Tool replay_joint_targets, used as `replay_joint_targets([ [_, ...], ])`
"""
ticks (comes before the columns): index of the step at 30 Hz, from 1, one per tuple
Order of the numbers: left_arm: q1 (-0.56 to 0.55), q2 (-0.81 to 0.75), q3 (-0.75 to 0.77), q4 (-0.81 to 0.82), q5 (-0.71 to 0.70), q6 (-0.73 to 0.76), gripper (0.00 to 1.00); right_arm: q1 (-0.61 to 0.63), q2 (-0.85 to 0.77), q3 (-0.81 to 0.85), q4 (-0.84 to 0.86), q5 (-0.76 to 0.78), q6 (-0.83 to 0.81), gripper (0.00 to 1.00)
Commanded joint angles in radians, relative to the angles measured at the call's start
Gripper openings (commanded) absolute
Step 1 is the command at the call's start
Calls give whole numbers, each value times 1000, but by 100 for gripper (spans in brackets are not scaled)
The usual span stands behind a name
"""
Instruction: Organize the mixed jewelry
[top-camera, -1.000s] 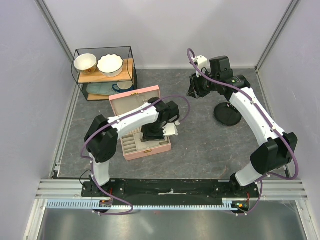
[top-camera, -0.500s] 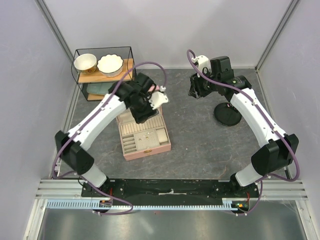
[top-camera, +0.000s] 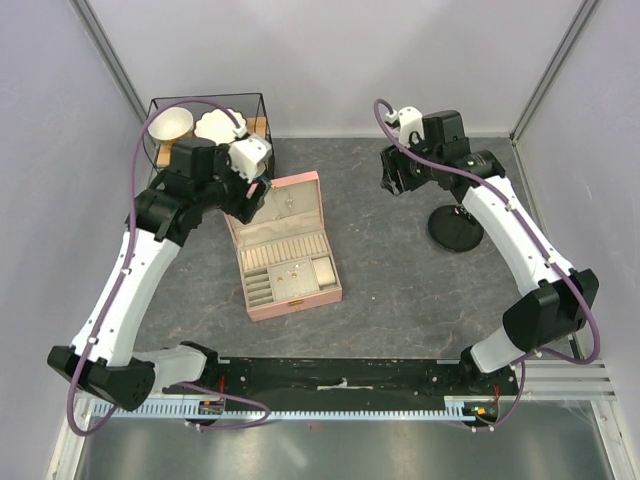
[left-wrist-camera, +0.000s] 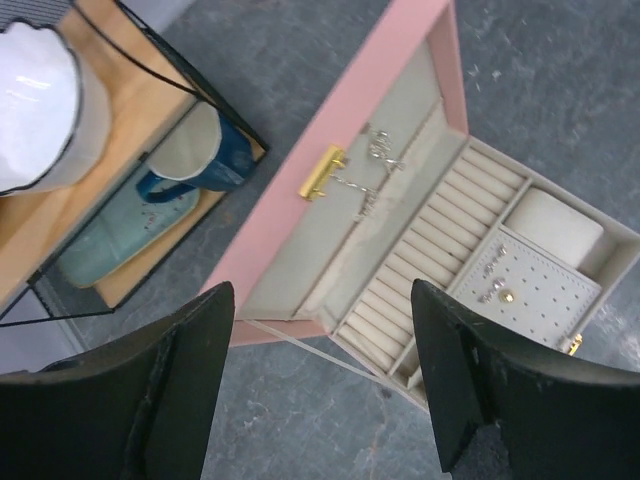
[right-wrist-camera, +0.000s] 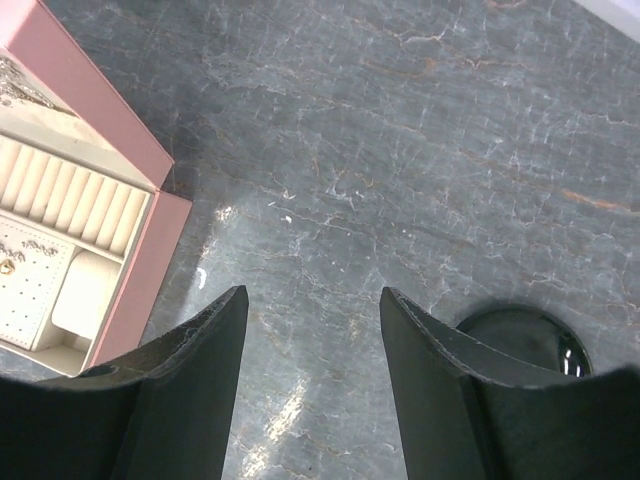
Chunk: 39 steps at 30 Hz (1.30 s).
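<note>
Plainly, the chain (left-wrist-camera: 372, 172) lies in the box (left-wrist-camera: 385, 85) lid, roughly along the hinge and just right of the left gripper (left-wrist-camera: 322, 292), whose jaws gape empty. The studs (left-wrist-camera: 497, 290) sit nearer. The right gripper (right-wrist-camera: 312, 295), open and empty, hangs well right.

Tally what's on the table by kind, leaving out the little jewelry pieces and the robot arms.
Pink jewelry box: 1
Black round stand: 1
Wire shelf: 1
White bowls: 2
Blue mug: 1
Teal plate: 1
Total: 7
</note>
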Motion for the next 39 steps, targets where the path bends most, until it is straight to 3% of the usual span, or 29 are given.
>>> replay_joint_targets([
  [1, 72, -19, -10, 96, 37, -52, 82, -1, -16, 78, 20, -2, -15, 64],
  [7, 120, 36, -27, 85, 44, 74, 91, -1, -8, 75, 14, -53, -15, 66],
  [26, 150, 239, 1, 72, 105, 298, 95, -1, -25, 25, 8, -85, -34, 70],
  [32, 152, 199, -34, 6, 211, 307, 89, -1, -31, 8, 9, -87, -35, 71],
  [39, 149, 79, -148, -10, 228, 287, 87, -1, -28, 5, 9, -96, -35, 72],
])
